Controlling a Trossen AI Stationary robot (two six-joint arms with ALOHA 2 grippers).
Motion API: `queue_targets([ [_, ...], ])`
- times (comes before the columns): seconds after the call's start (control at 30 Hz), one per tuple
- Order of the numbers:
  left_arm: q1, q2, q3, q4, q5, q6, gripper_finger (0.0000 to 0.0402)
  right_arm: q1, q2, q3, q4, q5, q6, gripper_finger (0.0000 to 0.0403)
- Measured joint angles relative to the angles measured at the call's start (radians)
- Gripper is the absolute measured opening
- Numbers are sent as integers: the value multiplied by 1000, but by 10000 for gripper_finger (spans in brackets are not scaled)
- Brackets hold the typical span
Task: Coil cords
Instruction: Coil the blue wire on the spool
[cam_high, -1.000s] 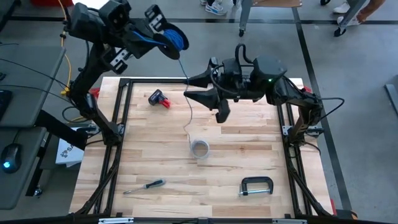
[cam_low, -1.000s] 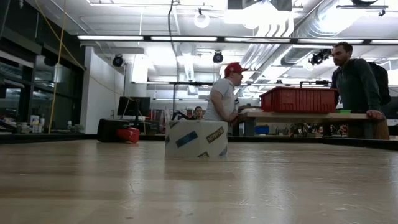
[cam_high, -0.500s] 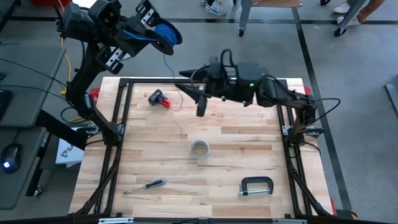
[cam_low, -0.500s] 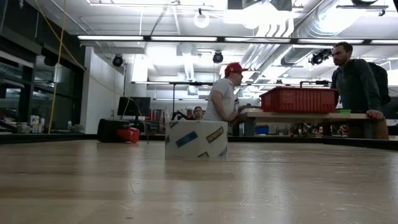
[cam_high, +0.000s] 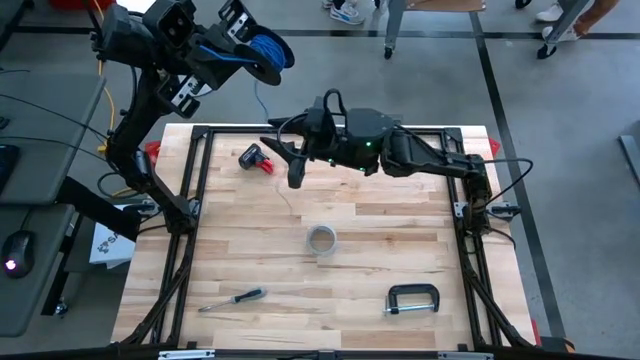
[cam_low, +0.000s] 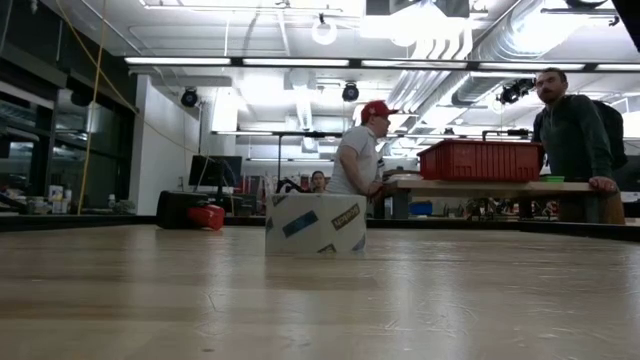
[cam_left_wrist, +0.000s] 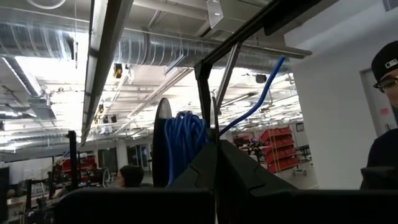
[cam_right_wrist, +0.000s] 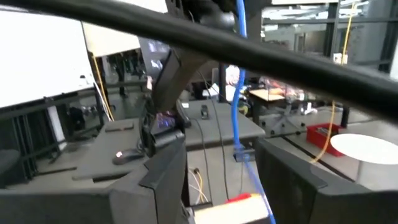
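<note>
My left gripper (cam_high: 248, 45) is raised beyond the table's far left corner and is shut on a black spool wound with blue cord; the spool also shows in the left wrist view (cam_left_wrist: 183, 146). A free length of the blue cord (cam_high: 260, 95) hangs from the spool. My right gripper (cam_high: 285, 162) is open, above the table's far left part. In the right wrist view the blue cord (cam_right_wrist: 239, 93) runs down between its fingers, apparently without touching them. I cannot make out the pale grey cord. My left gripper holds the black spool with the blue cord wound on it, lifted clear and high above the table. Whether the spool goes round a finger or is pinched, I cannot tell. One strand (cam_left_wrist: 261, 99) leads away from the spool.
On the table lie a tape roll (cam_high: 320, 240) in the middle, a red and black tool (cam_high: 257, 158) at the far left, a screwdriver (cam_high: 232, 298) at the near left and a black clamp (cam_high: 412, 298) at the near right. People stand in the room beyond the table.
My right gripper has gone toward the table's left edge, closer to the hanging cord. My left gripper has shifted a little left with the spool. The cord's lower end, which reached the table near the tape roll, has been drawn up and away from it.
</note>
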Motion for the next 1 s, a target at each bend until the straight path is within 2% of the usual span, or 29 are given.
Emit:
queue_targets([
  [0.27,0,0,0,0,-1,0,1,-6,1,0,18,-5,-2,186],
  [0.37,0,0,0,0,-1,0,1,-5,1,0,-5,-5,-5,174],
  [0.6,0,0,0,0,-2,0,1,-5,1,0,-31,-5,-6,99],
  [0.77,0,0,0,0,-2,2,1,-2,1,0,-33,0,-9,14],
  [1.0,17,-2,0,-1,-2,42,1,23,-3,0,-41,8,-25,1],
])
